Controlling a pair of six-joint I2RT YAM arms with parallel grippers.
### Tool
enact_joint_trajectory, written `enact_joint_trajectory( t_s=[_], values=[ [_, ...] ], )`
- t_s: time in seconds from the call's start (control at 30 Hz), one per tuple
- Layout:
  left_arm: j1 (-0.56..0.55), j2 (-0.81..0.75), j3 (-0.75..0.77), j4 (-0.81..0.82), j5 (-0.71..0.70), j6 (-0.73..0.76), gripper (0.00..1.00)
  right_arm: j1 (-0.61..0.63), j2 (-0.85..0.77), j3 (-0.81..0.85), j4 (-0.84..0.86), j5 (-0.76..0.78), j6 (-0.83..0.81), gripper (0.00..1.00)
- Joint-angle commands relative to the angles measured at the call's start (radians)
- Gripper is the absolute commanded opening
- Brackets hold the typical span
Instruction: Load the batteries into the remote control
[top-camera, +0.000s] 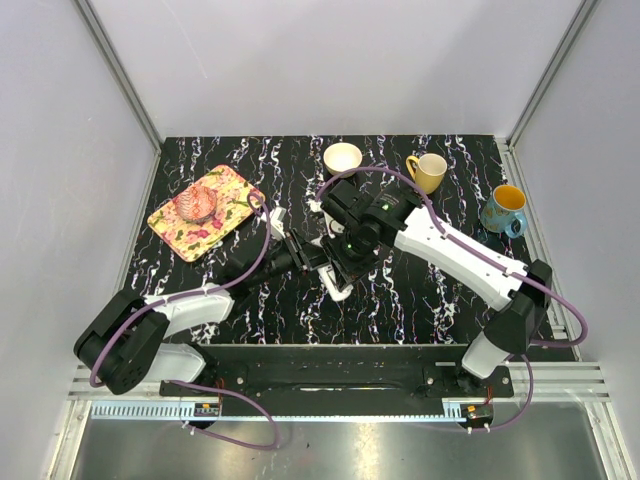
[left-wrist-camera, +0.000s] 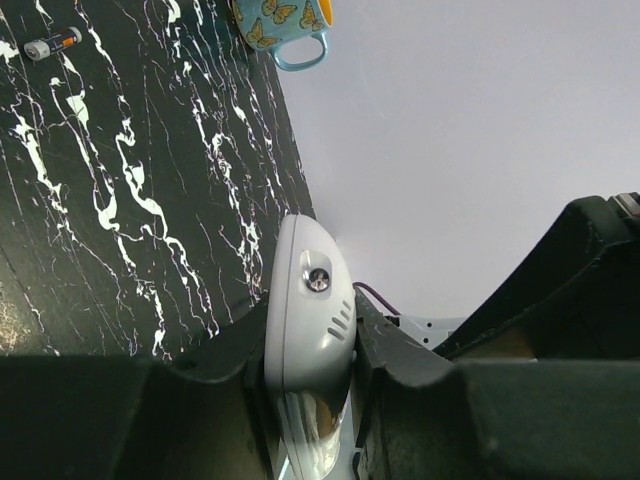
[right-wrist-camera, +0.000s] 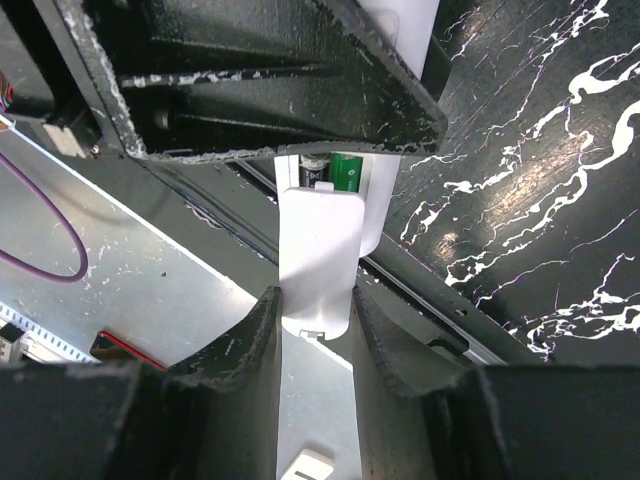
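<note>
My left gripper (left-wrist-camera: 312, 330) is shut on one end of the white remote control (left-wrist-camera: 315, 300), which it holds on edge above the table. In the right wrist view a green battery (right-wrist-camera: 347, 168) sits in the remote's (right-wrist-camera: 378, 210) open compartment, and a second cell end shows beside it. My right gripper (right-wrist-camera: 315, 300) is shut on a plain white cover piece (right-wrist-camera: 318, 250), whose upper end lies against that compartment. From above, both grippers meet at the table's middle, left gripper (top-camera: 312, 258) and right gripper (top-camera: 347, 262), with the remote (top-camera: 338, 289) poking out below them.
A small grey and orange cylinder (left-wrist-camera: 52, 44) lies loose on the black marbled table. At the back stand a floral plate (top-camera: 230, 195) carrying a pink item, a white bowl (top-camera: 342, 157), a yellow mug (top-camera: 428, 172) and a blue butterfly mug (top-camera: 503, 208). A metal rail runs along the near edge.
</note>
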Motion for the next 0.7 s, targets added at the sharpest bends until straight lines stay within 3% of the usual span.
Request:
enact_joint_trajectory(
  t_s=[0.0, 0.67],
  values=[
    [-0.009, -0.034, 0.045, 0.049, -0.020, -0.018, 0.00, -0.010, 0.012, -0.002, 0.005, 0.014, -0.019, 0.00],
    [-0.032, -0.011, 0.038, 0.109, -0.012, -0.068, 0.00, -0.024, 0.040, 0.012, 0.009, 0.038, -0.015, 0.00]
  ],
)
